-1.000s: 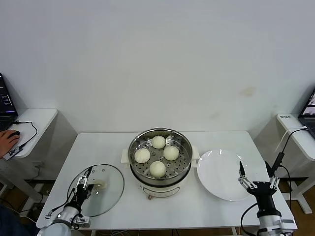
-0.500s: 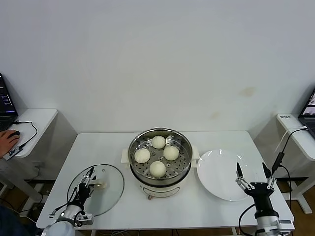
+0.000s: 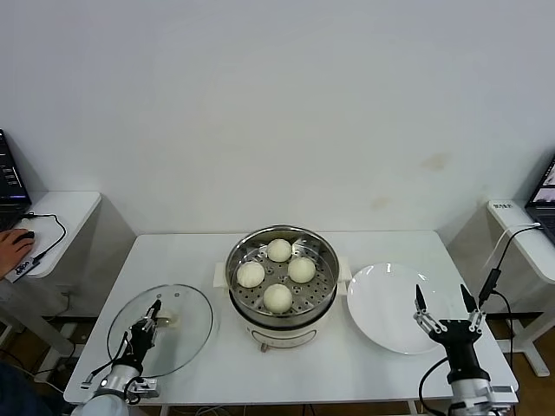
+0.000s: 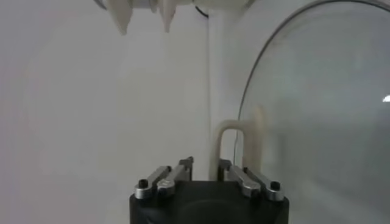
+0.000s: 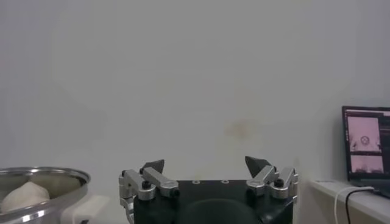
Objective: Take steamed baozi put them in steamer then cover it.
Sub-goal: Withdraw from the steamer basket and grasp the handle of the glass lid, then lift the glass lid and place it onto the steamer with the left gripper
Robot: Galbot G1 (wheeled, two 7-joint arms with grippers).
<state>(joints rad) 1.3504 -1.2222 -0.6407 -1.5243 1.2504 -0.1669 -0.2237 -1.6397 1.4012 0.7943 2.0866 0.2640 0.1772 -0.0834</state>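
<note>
**A:** Where is the left pincer point(image 3: 149, 322), and what does it have?

**B:** It sits at the near left of the white tabletop point(image 3: 173, 251). Its fingers are drawn close together on the cream-white handle point(image 3: 171, 322) of the cover point(image 3: 162, 331). In the left wrist view the handle point(image 4: 234, 145) rises right between the fingertips, with the cover's glass point(image 4: 317, 103) spreading off to one side.

**A:** Is the cover lying flat?

**B:** It looks tilted, the left edge still inside the tabletop's near left side, but I cannot tell how far it is lifted.

**A:** And the right pincer point(image 3: 446, 305)?

**B:** It stands at the near right, fingers pointing up and spread wide, gripping nothing. In the right wrist view the right pincer point(image 5: 206, 164) shows the same broad gap between its tips. It is just by the near right rim of the white plate point(image 3: 392, 308), which lies bare.

**A:** The steamed baozi point(image 3: 277, 274)?

**B:** All four rest on the perforated tray inside the steamer point(image 3: 282, 286), which stands mid-tabletop between the cover and the plate. One is far, one left, one right of centre, one near. The steamer is uncovered. The right wrist view catches its rim point(image 5: 42, 179) with one bun point(image 5: 24, 196) showing above it.

**A:** Anything else around?

**B:** A laptop point(image 3: 545, 192) on a side table at the far right, and a person's hand point(image 3: 12, 249) at the far left.
</note>
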